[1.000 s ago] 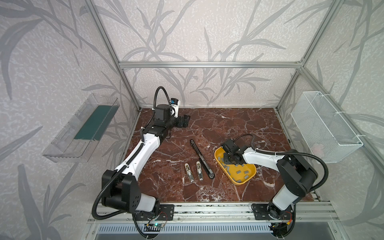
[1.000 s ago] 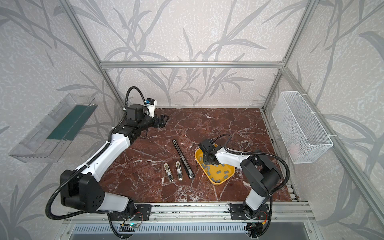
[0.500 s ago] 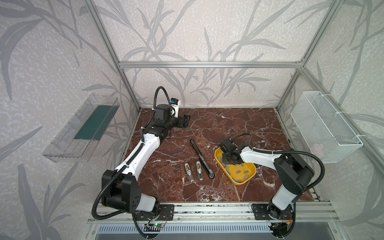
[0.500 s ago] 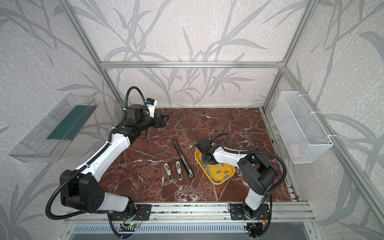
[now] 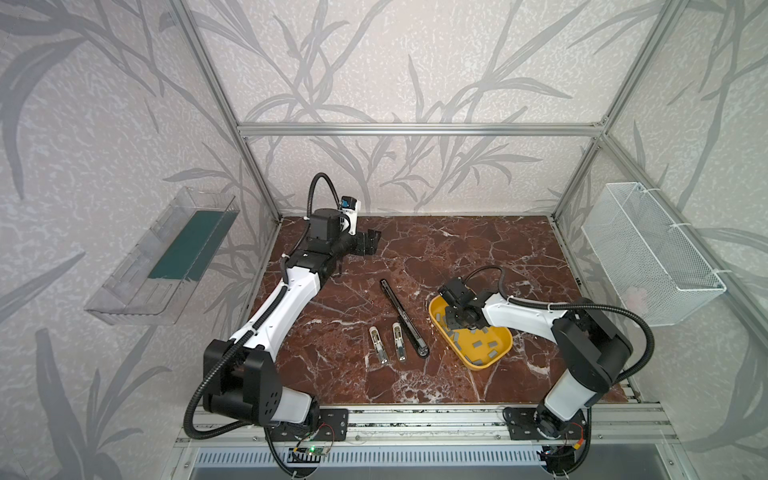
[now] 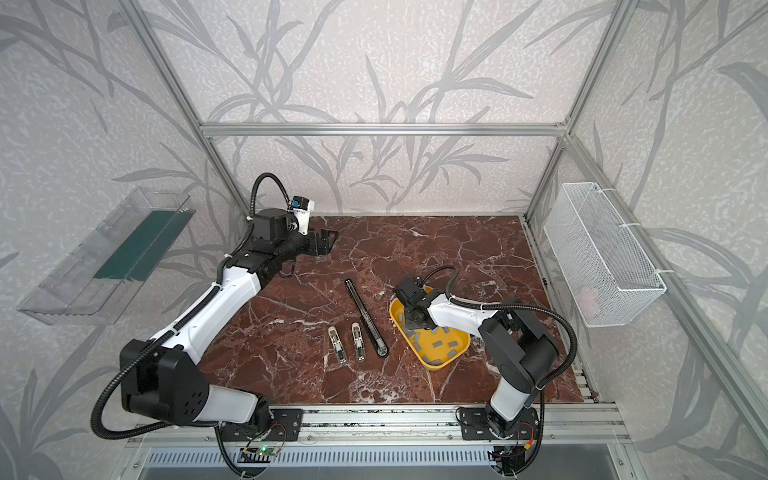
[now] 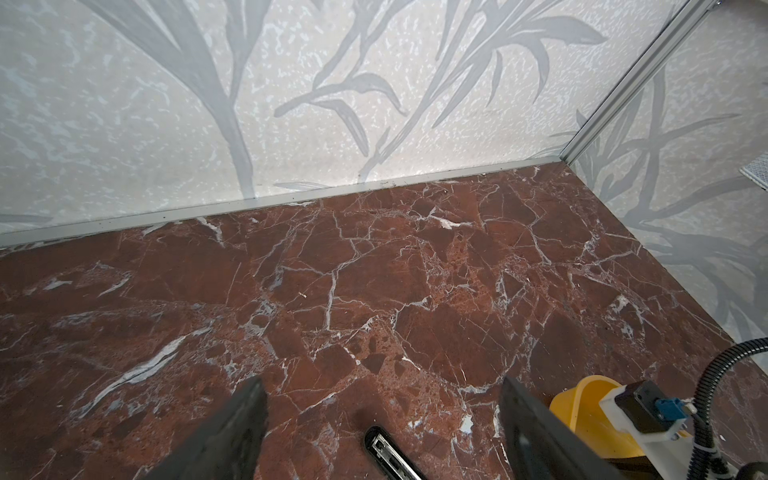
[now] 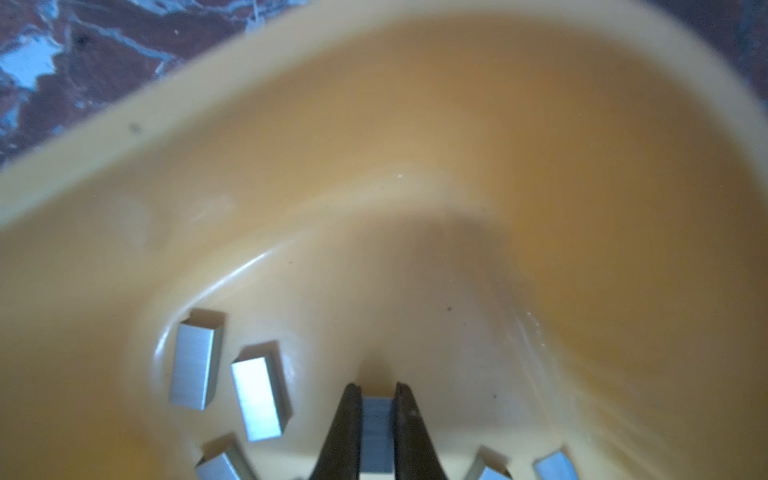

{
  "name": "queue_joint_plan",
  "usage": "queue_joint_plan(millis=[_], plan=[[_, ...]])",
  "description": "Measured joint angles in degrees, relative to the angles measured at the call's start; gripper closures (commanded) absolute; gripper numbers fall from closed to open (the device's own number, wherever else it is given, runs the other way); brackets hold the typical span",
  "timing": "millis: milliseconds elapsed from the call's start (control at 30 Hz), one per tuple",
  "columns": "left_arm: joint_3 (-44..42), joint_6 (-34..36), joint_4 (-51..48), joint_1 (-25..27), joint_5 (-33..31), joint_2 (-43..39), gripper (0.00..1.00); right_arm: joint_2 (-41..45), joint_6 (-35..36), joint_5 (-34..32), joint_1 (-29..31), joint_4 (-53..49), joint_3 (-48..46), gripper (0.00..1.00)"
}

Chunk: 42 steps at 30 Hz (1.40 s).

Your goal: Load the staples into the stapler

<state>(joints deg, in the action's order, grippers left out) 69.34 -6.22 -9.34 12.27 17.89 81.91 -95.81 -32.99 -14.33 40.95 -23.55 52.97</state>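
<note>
Here the right gripper (image 8: 377, 390) was down inside the tray (image 5: 473, 366), a yellow dish at the lower right of the table (image 5: 457, 249) in both top views. Its jaws were pinched narrow on 1 strip (image 8: 377, 432) of staples, gripped across its 2 long sides. That grip was probably chosen so the strip would come up straight and could be laid lengthwise. The strip seemed to rest on the tray floor, not lifted, though the wrist view was too close and soft to be sure. Other strips (image 8: 193, 361) lay loose just beside it, apart from the jaws, so only 1 was caught.

The stapler (image 5: 402, 318) lay flat at lower centre in both top views. It slanted from upper left to lower right, just left of the tray, and neither arm touched it. Being so near the tray probably kept the carry short. In the left wrist view its tip showed a silver track facing up, so it seemed ready to take a strip. 2 pale pieces (image 5: 378, 343) lay just left of its rounded lower end; I could not tell what they were.

The left gripper (image 7: 380, 382) hung near the upper left of the table, by the back wall. Its jaws were spread wide and empty, well apart from everything, likely parked there to leave the middle free.
</note>
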Motion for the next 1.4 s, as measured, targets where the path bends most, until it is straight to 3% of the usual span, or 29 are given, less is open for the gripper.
queue_joint_plan(millis=[133,267,333,367,567,700,800,967,1200,1400], plan=[[0.0,-4.6,-0.1,-0.5,-0.8,-0.5,0.09,4.0,1.5,-0.7,0.0,1.2,-2.5,0.94],[0.2,-17.0,-2.2,-2.7,-1.2,-3.5,0.10,8.0,3.0,-1.3,0.0,2.7,-4.4,0.94],[-0.9,-21.5,-2.8,-3.5,-1.7,-6.6,0.05,10.0,3.5,-1.7,0.2,3.3,-5.1,0.94],[-3.0,-24.0,-2.9,-4.0,-2.1,-10.0,0.01,11.8,3.9,-1.8,0.3,3.8,-5.9,0.94],[-21.4,-31.5,-1.4,-4.0,-7.8,-28.6,0.01,21.4,5.2,-2.0,3.9,6.1,-8.9,0.93],[-36.7,-37.8,3.4,-4.3,-11.1,-34.1,0.02,26.4,5.7,-2.8,9.3,6.8,-8.6,0.93],[-43.2,-39.1,4.1,-4.3,-14.8,-34.3,0.00,27.7,6.3,-4.6,14.3,6.5,-6.8,0.93],[-47.5,-37.7,8.5,-4.5,-19.5,-37.2,0.01,25.2,7.7,-7.1,23.1,10.6,-4.2,0.93],[-53.7,-36.0,17.9,-4.6,-22.2,-43.8,0.01,12.0,7.3,-10.8,32.5,15.6,-0.9,0.93],[-56.9,-35.8,22.6,-4.6,-24.1,-45.4,0.01,3.9,1.5,-13.5,34.7,15.7,2.0,0.93]])
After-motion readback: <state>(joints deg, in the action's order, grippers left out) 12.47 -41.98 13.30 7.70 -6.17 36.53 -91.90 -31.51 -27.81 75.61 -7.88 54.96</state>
